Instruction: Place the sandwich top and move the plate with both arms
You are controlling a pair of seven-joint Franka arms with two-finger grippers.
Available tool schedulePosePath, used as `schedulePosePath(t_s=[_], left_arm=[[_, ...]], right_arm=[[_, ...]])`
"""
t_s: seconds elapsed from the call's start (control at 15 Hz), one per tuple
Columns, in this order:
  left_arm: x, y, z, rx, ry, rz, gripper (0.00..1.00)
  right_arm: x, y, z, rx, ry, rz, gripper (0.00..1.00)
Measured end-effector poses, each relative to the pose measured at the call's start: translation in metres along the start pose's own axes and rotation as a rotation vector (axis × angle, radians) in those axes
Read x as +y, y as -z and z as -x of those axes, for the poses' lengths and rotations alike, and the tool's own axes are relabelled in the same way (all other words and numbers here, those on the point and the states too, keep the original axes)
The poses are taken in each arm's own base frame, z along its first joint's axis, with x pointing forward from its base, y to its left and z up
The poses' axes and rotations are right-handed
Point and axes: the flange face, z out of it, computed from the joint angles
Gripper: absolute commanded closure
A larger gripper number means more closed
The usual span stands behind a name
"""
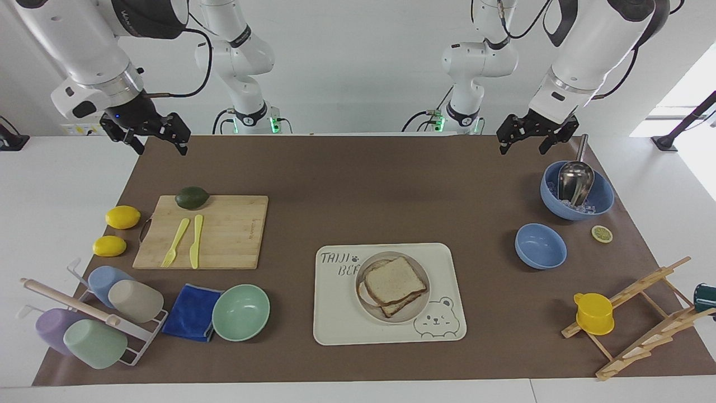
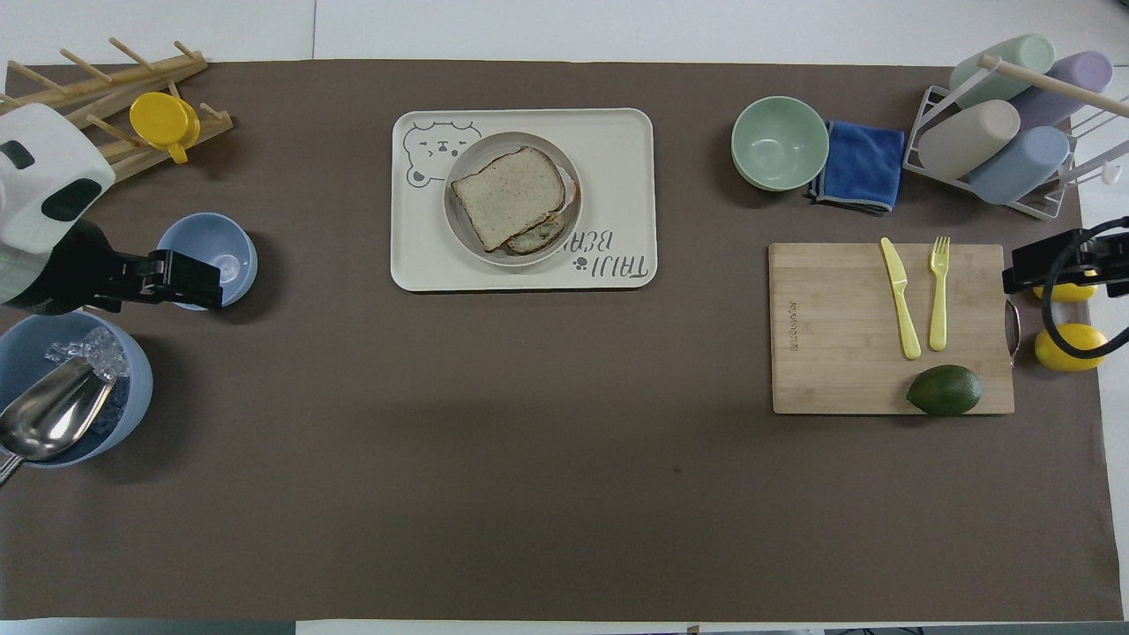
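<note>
You have the sandwich top (image 1: 395, 280) lying on a second slice on the plate (image 1: 423, 295), slightly askew so the lower slice's corner shows. The plate sits on the bear tray (image 1: 335, 319), midway along the table (image 1: 358, 184) near the edge farthest from the robots.

Your left end effector (image 1: 530, 138) hangs in the air about midway between the table's near and far edges, at the left arm's end, just beside the big blue bowl (image 1: 601, 198) with the scoop (image 1: 575, 178); its fingers stand apart and hold nothing.

Your right end effector (image 1: 151, 136) hangs about midway between those edges at the right arm's end, fingers also apart and empty, near the cutting board's handle.
</note>
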Motion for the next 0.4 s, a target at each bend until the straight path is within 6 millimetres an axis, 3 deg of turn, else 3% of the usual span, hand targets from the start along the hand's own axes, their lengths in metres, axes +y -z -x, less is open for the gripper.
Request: schedulePosePath(t_s=[0.4], left_arm=[[-0.0023, 0.0001, -0.0003, 0.0, 0.004, 0.002, 0.0]], right_arm=[[0.0, 0.0, 0.0, 0.0, 0.0, 0.0, 0.0]])
